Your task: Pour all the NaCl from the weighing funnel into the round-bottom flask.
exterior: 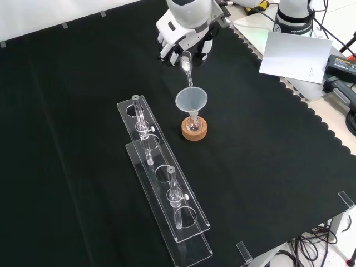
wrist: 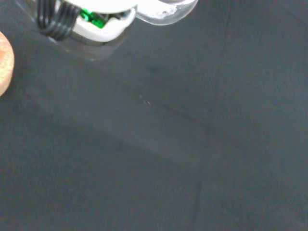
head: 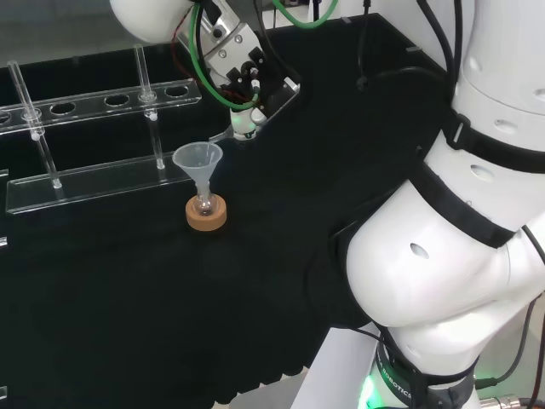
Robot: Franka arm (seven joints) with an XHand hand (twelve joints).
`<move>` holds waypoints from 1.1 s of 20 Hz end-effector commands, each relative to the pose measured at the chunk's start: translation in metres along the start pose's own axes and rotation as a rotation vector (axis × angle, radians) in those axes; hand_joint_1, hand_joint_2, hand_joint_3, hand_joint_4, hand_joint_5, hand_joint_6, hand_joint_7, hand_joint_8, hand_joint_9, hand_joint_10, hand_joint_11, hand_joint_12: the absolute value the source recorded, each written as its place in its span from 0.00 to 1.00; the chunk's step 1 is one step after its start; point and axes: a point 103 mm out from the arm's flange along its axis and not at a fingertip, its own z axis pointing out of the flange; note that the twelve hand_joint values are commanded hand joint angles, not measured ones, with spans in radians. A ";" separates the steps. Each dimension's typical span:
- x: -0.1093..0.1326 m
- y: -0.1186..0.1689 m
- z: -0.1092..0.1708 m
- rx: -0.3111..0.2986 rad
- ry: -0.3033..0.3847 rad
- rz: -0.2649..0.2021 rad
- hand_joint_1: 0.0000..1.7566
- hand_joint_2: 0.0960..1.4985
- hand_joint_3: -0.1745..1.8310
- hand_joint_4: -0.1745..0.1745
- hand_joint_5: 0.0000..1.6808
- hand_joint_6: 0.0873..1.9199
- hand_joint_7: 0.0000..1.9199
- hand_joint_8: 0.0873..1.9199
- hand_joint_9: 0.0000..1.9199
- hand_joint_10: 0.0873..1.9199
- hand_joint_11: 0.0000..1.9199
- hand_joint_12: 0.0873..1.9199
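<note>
Holding the weighing funnel [head: 243, 126] in my curled hand [head: 234, 60] at the head view's upper middle, I tilt its spout toward the plastic funnel [head: 198, 162] seated in the round-bottom flask [head: 204, 206] on its cork ring [head: 207, 217]. In the front view, upper middle, the spout sits just above the funnel's rim. The wrist view catches the cork's edge at left and bare counter [wrist: 168, 144]. I judge the pour under way; next, steeper tilt, spout kept over the cone.
</note>
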 end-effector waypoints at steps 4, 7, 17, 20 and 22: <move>0.011 0.004 -0.005 0.015 -0.068 -0.009 0.64 0.43 0.35 1.00 0.79 0.24 0.35 0.30 0.58 0.06 0.51 0.45; 0.013 0.004 -0.006 0.014 -0.074 -0.005 0.64 0.43 0.35 1.00 0.79 0.24 0.35 0.30 0.58 0.06 0.51 0.45; 0.018 0.006 -0.012 0.034 -0.128 0.012 0.64 0.44 0.35 1.00 0.79 0.24 0.35 0.30 0.58 0.06 0.51 0.46; 0.019 0.006 -0.013 0.036 -0.142 0.009 0.64 0.44 0.35 1.00 0.79 0.24 0.35 0.30 0.58 0.06 0.51 0.45; 0.020 0.006 -0.014 0.038 -0.152 0.011 0.64 0.44 0.35 1.00 0.79 0.24 0.35 0.30 0.58 0.06 0.51 0.46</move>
